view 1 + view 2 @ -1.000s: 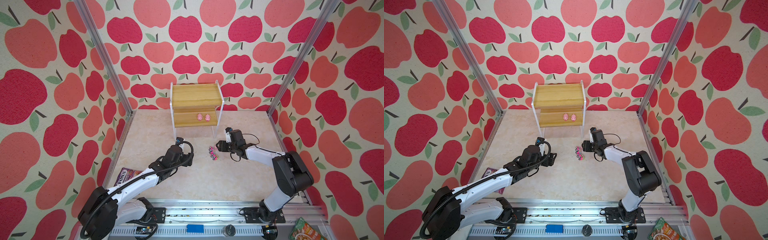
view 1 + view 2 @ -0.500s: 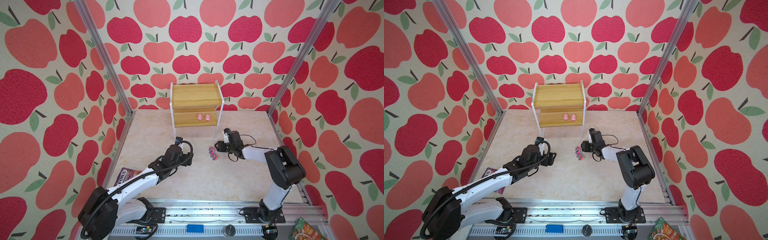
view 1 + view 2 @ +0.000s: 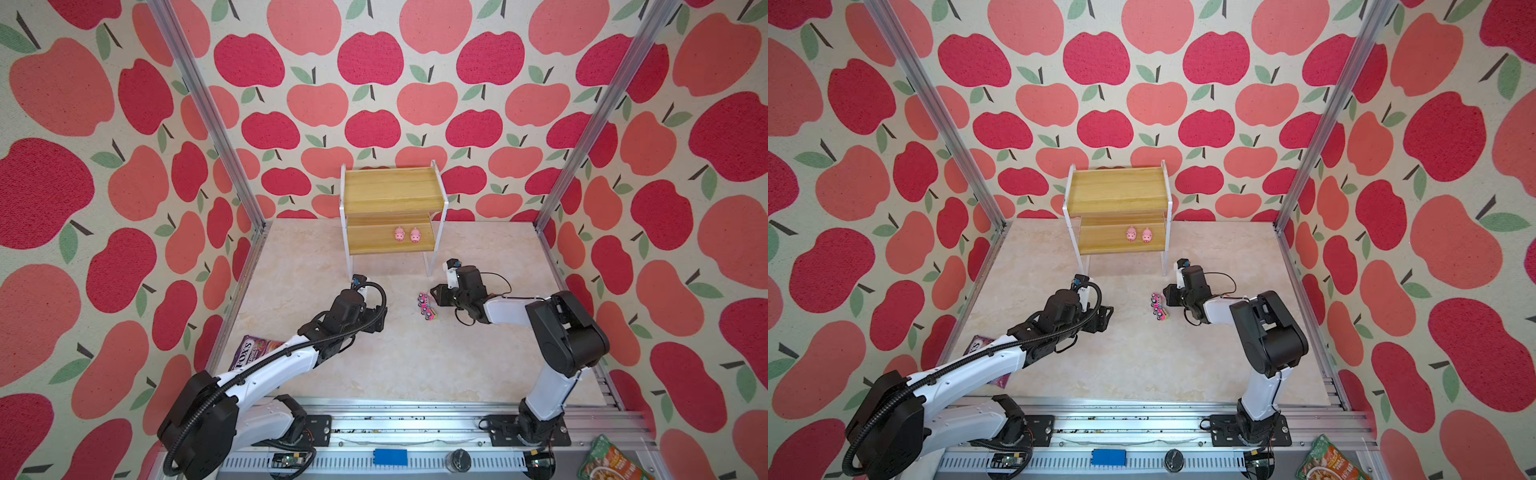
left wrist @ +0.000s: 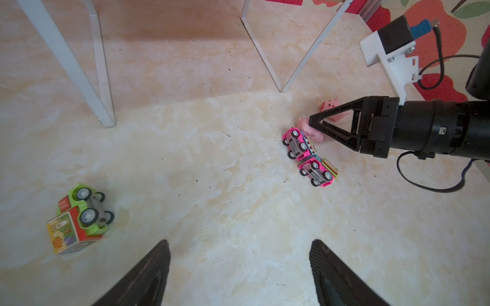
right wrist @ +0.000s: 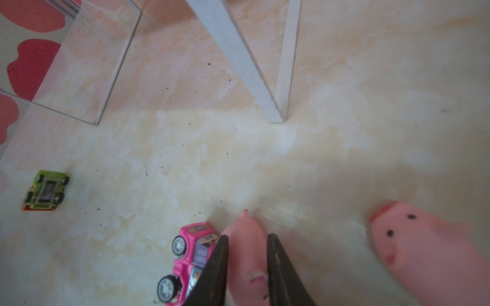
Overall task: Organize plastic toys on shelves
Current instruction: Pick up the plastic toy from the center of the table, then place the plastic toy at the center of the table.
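Currently gripped: the right gripper (image 5: 247, 236) has its jaws drawn narrow onto a pink pig figure (image 5: 248, 254), one finger against each flank. The pig lies on the marble tabletop (image 4: 212, 185), not lifted.
Why this hold: pinching across the slim body looks the surest grip on so small and rounded a toy.
Left gripper (image 4: 240, 242): jaws wide and empty, hovering over bare table, well apart from the toys.
Crowding: the nearer pink truck (image 4: 298, 144) lies on its side touching the held pig, with a second pink truck (image 4: 318, 172) just beside it. A loose pig (image 4: 331, 107) lies near on the other flank, so a lift may nudge the truck.
Farther off: an overturned green truck (image 4: 79, 214), wheels up.
Rack (image 3: 390, 191): two shelved pigs (image 3: 400, 235) stand on the lower board, probably where this pig belongs.
In the way: the rack's white front leg (image 5: 238, 53) stands ahead of the gripper, so the carry must clear it.
Off task: a purple snack packet (image 3: 253, 351) by the left arm.
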You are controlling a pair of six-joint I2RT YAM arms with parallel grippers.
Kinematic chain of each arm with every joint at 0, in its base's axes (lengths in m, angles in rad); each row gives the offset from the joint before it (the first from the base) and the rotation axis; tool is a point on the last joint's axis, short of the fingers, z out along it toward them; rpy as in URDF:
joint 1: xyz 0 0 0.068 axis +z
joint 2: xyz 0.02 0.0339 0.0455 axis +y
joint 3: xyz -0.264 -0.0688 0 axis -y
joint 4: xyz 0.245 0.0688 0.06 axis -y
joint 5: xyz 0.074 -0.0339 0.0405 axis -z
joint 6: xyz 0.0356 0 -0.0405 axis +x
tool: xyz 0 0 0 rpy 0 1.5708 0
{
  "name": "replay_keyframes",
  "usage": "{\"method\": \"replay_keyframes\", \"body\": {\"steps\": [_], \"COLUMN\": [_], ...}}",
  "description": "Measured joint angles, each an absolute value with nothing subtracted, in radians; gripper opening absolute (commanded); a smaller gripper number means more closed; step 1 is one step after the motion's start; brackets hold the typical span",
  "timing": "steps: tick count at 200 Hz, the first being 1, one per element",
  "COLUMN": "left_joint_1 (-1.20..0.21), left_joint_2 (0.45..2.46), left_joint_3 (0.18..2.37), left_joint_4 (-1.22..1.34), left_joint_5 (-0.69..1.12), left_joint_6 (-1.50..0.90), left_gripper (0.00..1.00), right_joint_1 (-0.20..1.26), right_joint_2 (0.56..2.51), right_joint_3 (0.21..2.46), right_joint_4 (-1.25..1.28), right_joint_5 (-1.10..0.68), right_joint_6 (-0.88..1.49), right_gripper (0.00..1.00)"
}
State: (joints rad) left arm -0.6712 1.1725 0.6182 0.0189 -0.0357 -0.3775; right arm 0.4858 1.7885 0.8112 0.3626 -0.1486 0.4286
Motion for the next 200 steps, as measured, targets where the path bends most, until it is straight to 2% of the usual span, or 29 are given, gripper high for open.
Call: {"method": "replay_keyframes", "body": {"steps": [22,41,143,200], "left_joint_1": [-0.669,-0.669,-0.655,-0.519], "left_joint_2": [1.172,1.172,1.143,1.043], "left_joint_3": [0.618,0.618,0.625,0.653], "left_joint_4": [0.019,0.019,0.01,-0.125], "left_joint_5": [-0.036,-0.036,-0.036,-0.006], "left_joint_6": [-0.377,-0.377,-0.379,-0.453], "left_gripper": [0.85,0.85,0.84,0.83], "right_joint_1": [0.494,0.509,0.614,0.83], "right_joint_2": [1.784,1.763,1.579,1.542], "right_joint_3": [0.799,0.781,0.746,0.749], "right_joint_4": [0.385,0.393,0.326,0.311], "right_joint_5": [-0.148,-0.134,0.041,0.204], "right_joint_6": [0.414,0.398,0.256,0.132], "right_gripper": [0.13,0.1,0.07,0.08]}}
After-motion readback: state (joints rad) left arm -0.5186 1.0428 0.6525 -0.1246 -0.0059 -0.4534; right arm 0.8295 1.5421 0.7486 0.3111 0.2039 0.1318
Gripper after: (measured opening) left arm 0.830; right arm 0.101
